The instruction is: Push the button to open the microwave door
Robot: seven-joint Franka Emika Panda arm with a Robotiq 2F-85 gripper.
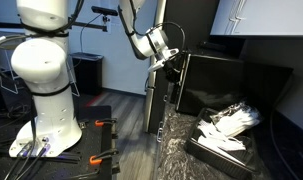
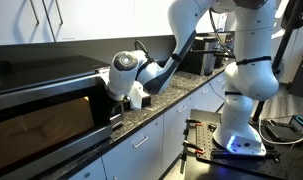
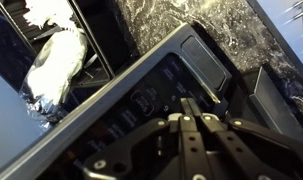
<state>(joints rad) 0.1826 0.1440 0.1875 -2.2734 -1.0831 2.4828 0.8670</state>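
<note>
The black microwave stands on a dark speckled counter. Its glossy door (image 1: 231, 85) (image 2: 41, 122) fills most of the front. My gripper (image 3: 189, 101) is shut with nothing between its fingers. Its tips rest against or just off the dark control panel (image 3: 141, 110), at the door's side. A larger rectangular button (image 3: 205, 58) lies on the same panel strip a little beyond the tips. In both exterior views the gripper (image 1: 172, 60) (image 2: 119, 102) points at the panel end of the microwave. In the wrist view a black tray shows white crumpled shapes.
A low black tray (image 1: 206, 146) of white plastic cutlery (image 1: 231, 122) sits on the counter (image 1: 176, 150) beside the microwave. The robot's white base (image 1: 46, 85) stands on a black plate beside the cabinets (image 2: 156, 140). The microwave's door stands next to the panel.
</note>
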